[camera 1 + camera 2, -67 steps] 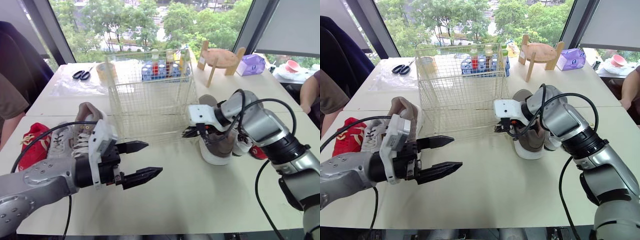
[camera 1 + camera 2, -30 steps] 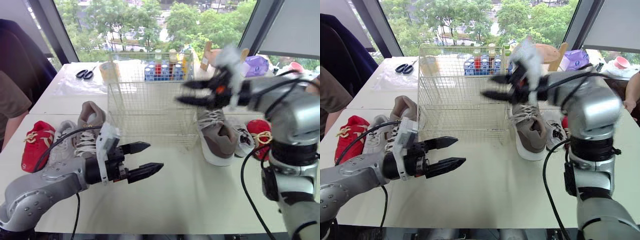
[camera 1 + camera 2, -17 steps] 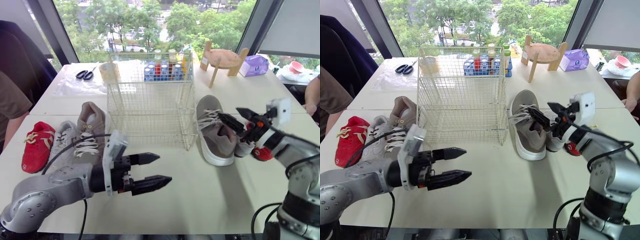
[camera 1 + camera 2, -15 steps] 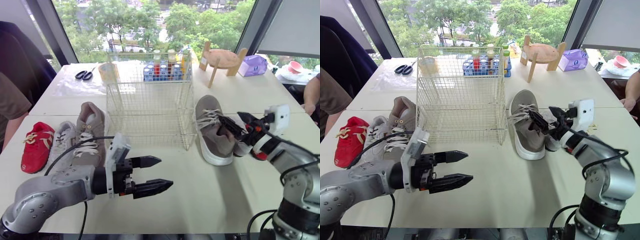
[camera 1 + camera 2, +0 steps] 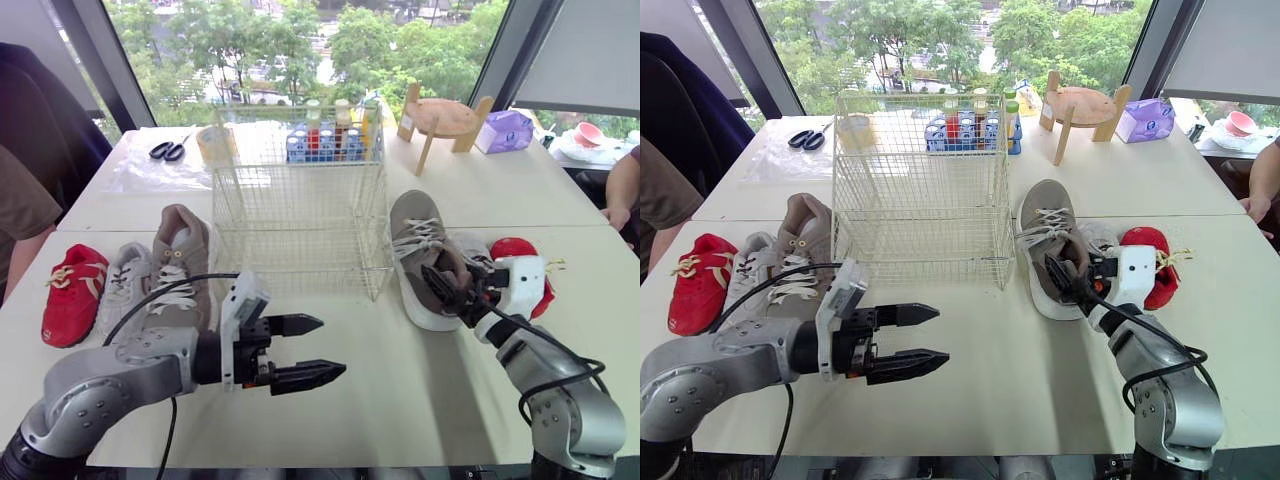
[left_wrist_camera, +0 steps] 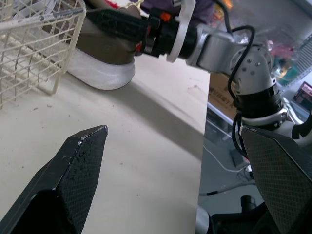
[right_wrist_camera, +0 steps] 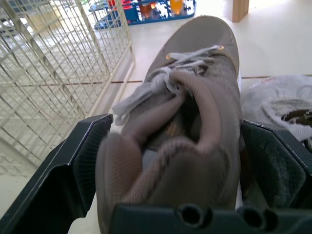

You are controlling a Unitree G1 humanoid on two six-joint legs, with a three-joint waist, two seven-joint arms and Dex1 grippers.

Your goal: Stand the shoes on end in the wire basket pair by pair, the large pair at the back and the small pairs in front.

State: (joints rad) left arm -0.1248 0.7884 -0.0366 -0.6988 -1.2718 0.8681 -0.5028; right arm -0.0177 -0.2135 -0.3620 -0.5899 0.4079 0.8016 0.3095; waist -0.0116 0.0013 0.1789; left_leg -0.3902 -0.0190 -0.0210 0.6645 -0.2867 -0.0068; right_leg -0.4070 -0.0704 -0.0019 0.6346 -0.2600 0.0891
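Head views, wire basket (image 5: 300, 235): Found upright at mid table (image 5: 400, 400). All six shoes are laid outside it on their soles.
Head views, large pair: The left taupe shoe (image 5: 185, 255) is set just beside the basket's left wall. The right taupe shoe (image 5: 412, 245) is set just beside its right wall, white sole down, toe pointed away from the robot.
Head views, small pairs: The left grey shoe (image 5: 122, 285) and left red shoe (image 5: 70, 305) are laid side by side, left of the left taupe shoe. The right grey shoe (image 7: 278, 97) and right red shoe (image 5: 1167, 265) are laid right of the right taupe shoe.
Head views, left gripper (image 5: 333, 346): Held low over the table in front of the basket, jaws spread, nothing between them.
Head views, right gripper (image 5: 1077, 275): Placed at the heel of the right taupe shoe.
Change over half a second: The right gripper has been lowered and drawn in to the heel from higher on the shoe's right. More of the right red shoe is exposed. The left gripper and the shoes are unmoved.
Left wrist view: Spread jaws are seen over bare table, with a basket corner, the right taupe shoe's sole and the right gripper beyond.
Right wrist view: The jaws are spread wide with the padded heel collar between them. Whether it is pressed cannot be determined.
Obscured: The right grey shoe is largely hidden behind the right taupe shoe. The right red shoe is partly covered by the right gripper's white housing.
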